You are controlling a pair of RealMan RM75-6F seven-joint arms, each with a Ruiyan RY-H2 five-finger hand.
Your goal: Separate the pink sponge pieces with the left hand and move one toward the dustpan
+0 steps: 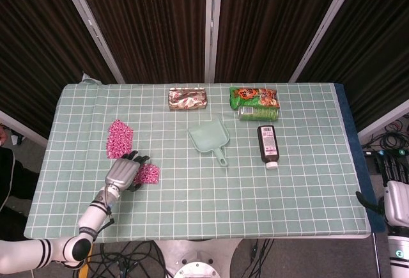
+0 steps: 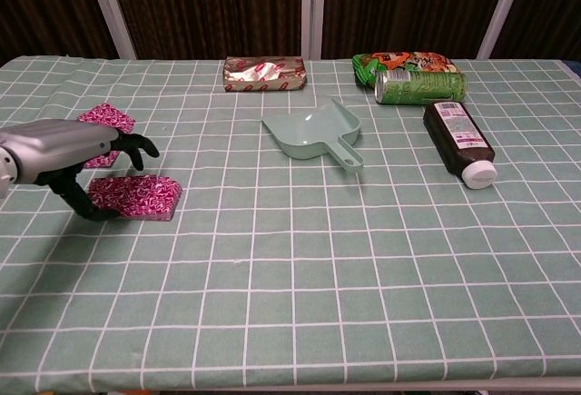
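Two pink sponge pieces lie apart on the left of the table. The far piece [image 1: 119,139] [image 2: 107,118] lies flat with nothing touching it. The near piece [image 1: 147,174] [image 2: 136,197] has my left hand [image 1: 124,174] [image 2: 77,145] arched over its left end, dark fingers spread and the thumb down by its left edge; nothing is lifted. The mint green dustpan [image 1: 209,137] [image 2: 313,130] sits mid-table, handle pointing toward me. My right hand [image 1: 396,202] shows only as a grey shape off the table's right edge; its fingers are not clear.
A foil snack pack [image 1: 187,98] lies at the back centre. A green snack bag [image 1: 254,95] and a green can [image 1: 258,113] lie at the back right, with a dark bottle [image 1: 268,145] on its side in front of them.
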